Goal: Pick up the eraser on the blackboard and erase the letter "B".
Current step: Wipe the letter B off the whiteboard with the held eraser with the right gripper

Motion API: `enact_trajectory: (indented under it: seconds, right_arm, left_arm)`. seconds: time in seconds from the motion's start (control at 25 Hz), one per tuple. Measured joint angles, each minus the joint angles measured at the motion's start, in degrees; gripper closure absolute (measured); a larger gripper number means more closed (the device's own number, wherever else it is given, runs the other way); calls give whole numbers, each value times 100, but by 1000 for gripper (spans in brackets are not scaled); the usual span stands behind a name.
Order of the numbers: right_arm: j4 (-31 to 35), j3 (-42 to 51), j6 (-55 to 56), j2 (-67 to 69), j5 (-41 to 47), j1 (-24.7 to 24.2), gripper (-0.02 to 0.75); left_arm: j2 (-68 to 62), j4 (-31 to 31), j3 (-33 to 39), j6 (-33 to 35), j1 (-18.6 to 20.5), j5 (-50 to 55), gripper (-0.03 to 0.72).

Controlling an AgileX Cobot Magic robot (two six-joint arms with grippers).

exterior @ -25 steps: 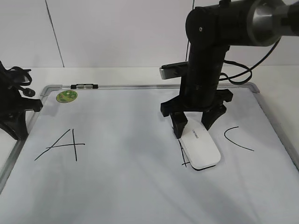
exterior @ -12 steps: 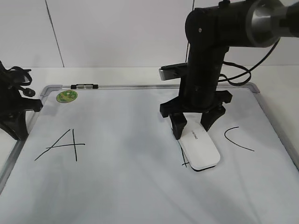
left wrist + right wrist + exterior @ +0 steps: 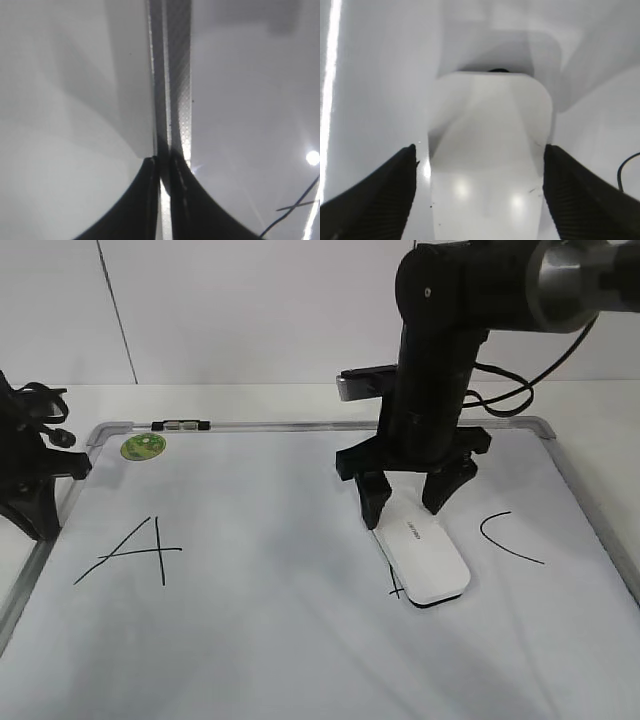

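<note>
The white eraser [image 3: 424, 558] lies flat on the blackboard [image 3: 280, 620], a white board with a silver frame. It covers most of the letter "B"; only the lower end of its stroke [image 3: 396, 585] shows. My right gripper [image 3: 409, 502] is open, its fingers just above and either side of the eraser's far end, apart from it. In the right wrist view the eraser [image 3: 490, 150] lies between the open fingers [image 3: 479, 175]. My left gripper [image 3: 163, 172] is shut over the board's left frame edge [image 3: 177, 90]; its arm stands at the exterior view's left edge [image 3: 30, 480].
A letter "A" [image 3: 135, 552] is drawn at the board's left and a "C" [image 3: 505, 537] at the right. A round green sticker [image 3: 143, 446] sits at the far left corner. A small clip [image 3: 180, 425] rests on the top frame.
My right gripper has stayed open and shifted slightly over the eraser, which stays on the board over the "B". The left arm has not moved.
</note>
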State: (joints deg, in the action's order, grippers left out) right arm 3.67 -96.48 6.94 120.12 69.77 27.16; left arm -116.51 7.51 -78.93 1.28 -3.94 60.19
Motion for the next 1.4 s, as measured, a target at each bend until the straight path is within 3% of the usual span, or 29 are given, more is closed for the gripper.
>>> enact_trajectory:
  seconds: [0.68, 0.96, 1.16, 1.4]
  right_arm:
    - [210, 28, 10, -766, 11, 0, 148]
    - [-68, 1034, 10, -1406, 11, 0, 148]
    - [58, 1856, -143, -1955, -777, 0, 148]
    - [58, 1965, -258, -2002, -1105, 0, 148]
  left_arm:
    - [0, 0, -10, 0, 0, 0, 668]
    - [0, 0, -10, 0, 0, 13, 668]
    - [0, 0, -10, 0, 0, 13, 668]
    - [0, 11, -10, 0, 0, 26, 668]
